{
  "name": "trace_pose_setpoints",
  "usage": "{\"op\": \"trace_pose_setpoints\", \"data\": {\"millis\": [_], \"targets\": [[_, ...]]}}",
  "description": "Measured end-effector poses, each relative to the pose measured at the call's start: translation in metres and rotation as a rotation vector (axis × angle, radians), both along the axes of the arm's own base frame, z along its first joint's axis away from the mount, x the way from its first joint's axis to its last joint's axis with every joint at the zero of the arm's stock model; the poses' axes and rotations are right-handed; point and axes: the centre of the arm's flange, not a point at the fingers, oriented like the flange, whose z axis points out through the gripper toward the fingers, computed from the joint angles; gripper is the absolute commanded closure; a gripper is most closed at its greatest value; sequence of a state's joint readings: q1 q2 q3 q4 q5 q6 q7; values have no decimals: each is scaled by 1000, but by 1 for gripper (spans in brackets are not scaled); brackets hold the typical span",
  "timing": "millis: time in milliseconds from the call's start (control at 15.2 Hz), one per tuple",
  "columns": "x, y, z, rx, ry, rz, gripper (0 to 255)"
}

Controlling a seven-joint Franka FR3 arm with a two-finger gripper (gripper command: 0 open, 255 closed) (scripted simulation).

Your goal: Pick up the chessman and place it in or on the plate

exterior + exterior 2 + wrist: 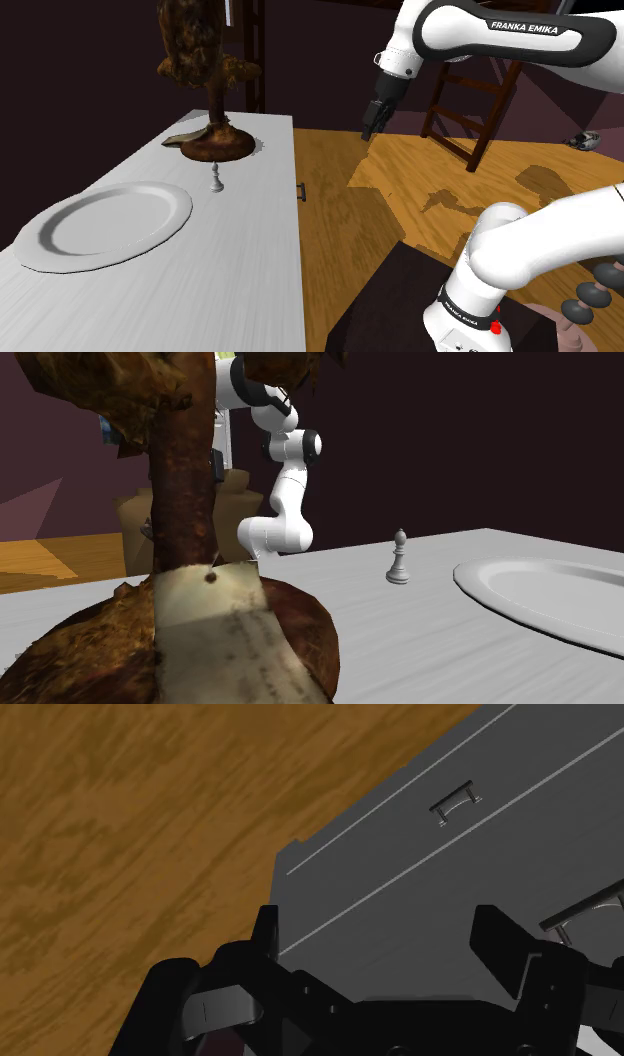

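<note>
Dim purple walls [80, 70] surround a brightly lit wooden floor [420, 180], where hard-edged shadows cut across the boards. The white tabletop [200, 290] is evenly lit, without glare. Soft shading rings the plate [110, 225]. Up close, the brown ornament [180, 502] looks coarse.

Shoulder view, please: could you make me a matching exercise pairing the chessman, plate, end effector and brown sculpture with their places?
Things:
1. chessman
2. plate
3. end effector
4. sculpture

Places:
A. in the air beside the table, open
B. at the table's far end
C. lying flat toward the view's lower left
D. upright between sculpture and plate

Pairs: 1-D, 2-C, 3-A, 4-B.
</note>
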State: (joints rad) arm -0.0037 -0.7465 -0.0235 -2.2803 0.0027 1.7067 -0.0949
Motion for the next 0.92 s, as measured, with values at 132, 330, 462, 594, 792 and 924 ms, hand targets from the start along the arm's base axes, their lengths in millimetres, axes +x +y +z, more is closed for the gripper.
{"op": "trace_pose_setpoints", "data": {"millis": [132,330,462,594,792,924], "targets": [[2,4,0,1,-2,8,0],[16,33,-4,7,-13,51,0],[25,55,-5,11,-21,84,0],[35,78,-11,16,-29,118,0],[47,112,-8,23,-43,169,0],[54,132,-9,28,-51,203,0]]}}
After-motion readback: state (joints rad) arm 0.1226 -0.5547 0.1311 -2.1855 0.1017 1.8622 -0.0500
